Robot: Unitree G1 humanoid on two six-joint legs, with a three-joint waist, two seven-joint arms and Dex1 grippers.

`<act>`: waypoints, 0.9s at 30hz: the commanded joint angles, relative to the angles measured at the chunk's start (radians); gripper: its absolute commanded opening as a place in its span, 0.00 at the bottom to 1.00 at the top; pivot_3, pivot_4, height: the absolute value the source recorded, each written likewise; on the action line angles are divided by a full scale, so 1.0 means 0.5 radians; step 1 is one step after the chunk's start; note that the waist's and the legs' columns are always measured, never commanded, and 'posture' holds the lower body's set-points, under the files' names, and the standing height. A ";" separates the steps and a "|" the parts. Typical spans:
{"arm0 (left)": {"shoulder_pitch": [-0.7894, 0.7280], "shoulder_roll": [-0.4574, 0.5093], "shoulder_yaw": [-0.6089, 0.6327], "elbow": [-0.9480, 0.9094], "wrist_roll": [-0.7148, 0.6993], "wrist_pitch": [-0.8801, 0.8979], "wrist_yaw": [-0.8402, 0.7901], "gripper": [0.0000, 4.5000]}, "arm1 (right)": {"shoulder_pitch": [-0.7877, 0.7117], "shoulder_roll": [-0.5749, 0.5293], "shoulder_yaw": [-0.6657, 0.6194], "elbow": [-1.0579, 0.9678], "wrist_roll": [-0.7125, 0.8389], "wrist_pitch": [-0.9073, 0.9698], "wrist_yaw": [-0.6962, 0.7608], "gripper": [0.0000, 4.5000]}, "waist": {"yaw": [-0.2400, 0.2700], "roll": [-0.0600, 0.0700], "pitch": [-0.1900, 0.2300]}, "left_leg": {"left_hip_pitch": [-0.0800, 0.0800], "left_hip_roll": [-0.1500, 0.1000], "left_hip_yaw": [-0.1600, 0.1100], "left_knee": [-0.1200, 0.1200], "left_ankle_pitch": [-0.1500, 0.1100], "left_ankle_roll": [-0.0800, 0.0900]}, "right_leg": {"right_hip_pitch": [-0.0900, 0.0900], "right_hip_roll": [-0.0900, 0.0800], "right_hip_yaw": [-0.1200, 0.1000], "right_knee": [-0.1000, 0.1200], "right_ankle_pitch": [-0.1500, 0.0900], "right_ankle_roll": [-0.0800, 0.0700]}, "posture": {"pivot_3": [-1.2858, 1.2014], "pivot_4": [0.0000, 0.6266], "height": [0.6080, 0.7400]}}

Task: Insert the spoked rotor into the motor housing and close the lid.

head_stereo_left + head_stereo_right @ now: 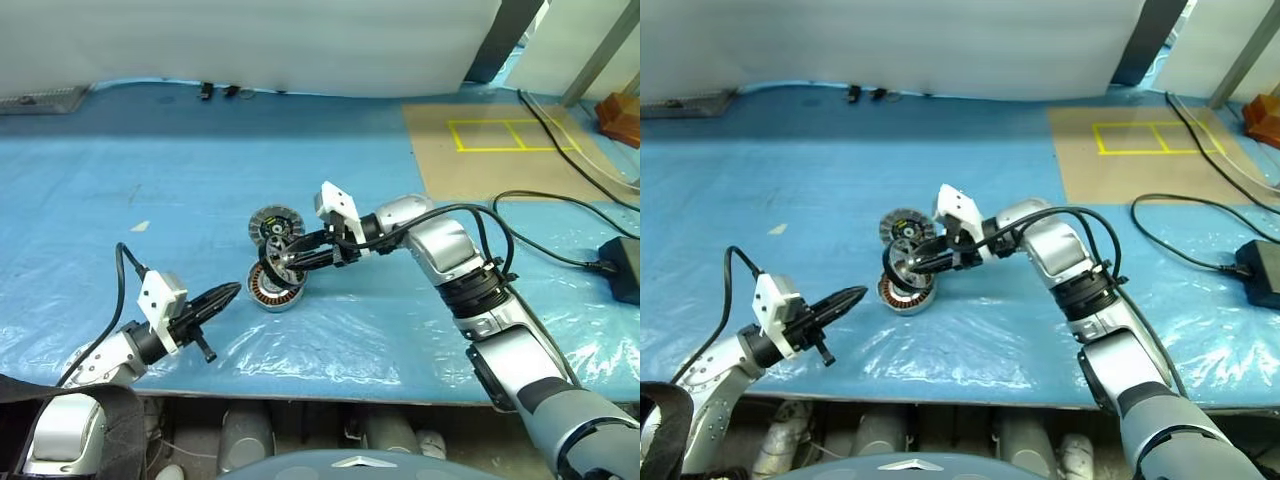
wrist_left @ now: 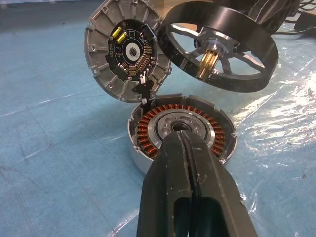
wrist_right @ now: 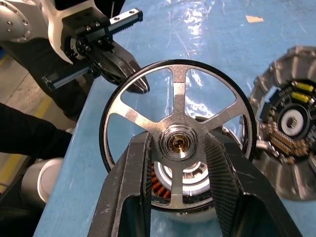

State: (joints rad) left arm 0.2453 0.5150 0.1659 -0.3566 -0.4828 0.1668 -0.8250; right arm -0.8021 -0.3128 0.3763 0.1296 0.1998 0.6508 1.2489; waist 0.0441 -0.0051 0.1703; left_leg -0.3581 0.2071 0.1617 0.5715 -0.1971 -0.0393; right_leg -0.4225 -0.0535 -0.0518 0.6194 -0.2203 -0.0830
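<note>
My right claw (image 3: 180, 148) grips the black spoked rotor with its silvery hub (image 3: 178, 140), tilted above the round silver copper-wound motor housing (image 2: 180, 129) on the blue table (image 1: 150, 190). My left claw (image 1: 232, 291), closed and empty, sits beside it; the dark-faced lid (image 2: 126, 49) stands open.

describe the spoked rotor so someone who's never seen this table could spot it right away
On the blue plastic-covered table, look near the front middle, where the right gripper holds the spoked rotor just above the motor housing. It is a black ring with thin silvery spokes, unlike the copper-wound housing and the open lid.
</note>
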 commanded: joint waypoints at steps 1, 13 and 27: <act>-0.011 -0.001 0.019 0.000 0.008 -0.060 -0.005 0.00 | 0.003 0.009 0.033 0.004 -0.003 -0.051 -0.027 0.27 | 0.001 0.000 0.000 | 0.000 0.000 0.000 0.000 0.000 0.000 | 0.000 0.000 0.000 0.000 0.000 0.000 | 0.52 0.24 1.00; -0.040 -0.032 -0.025 0.143 0.092 -0.222 -0.024 0.00 | 0.015 -0.013 0.135 0.172 -0.119 -0.174 -0.091 0.27 | 0.000 0.000 0.000 | 0.000 0.000 0.000 0.000 0.000 -0.001 | 0.000 0.000 0.000 0.000 0.000 0.000 | 0.52 0.24 1.00; -0.076 -0.055 -0.056 0.170 0.105 -0.240 -0.022 0.00 | 0.033 0.013 0.248 0.167 -0.203 -0.188 -0.097 0.27 | -0.004 0.000 0.000 | 0.014 0.000 0.000 -0.001 0.000 -0.001 | 0.011 0.000 0.002 0.000 0.000 0.000 | 0.52 0.24 1.00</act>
State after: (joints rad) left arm 0.2102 0.4882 0.1302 -0.2607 -0.4261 0.0645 -0.8340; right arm -0.7940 -0.3166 0.4828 0.2263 0.0994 0.5541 1.1957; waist 0.0419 -0.0052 0.1703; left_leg -0.3511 0.2071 0.1618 0.5710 -0.1972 -0.0396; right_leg -0.4171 -0.0535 -0.0510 0.6196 -0.2204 -0.0829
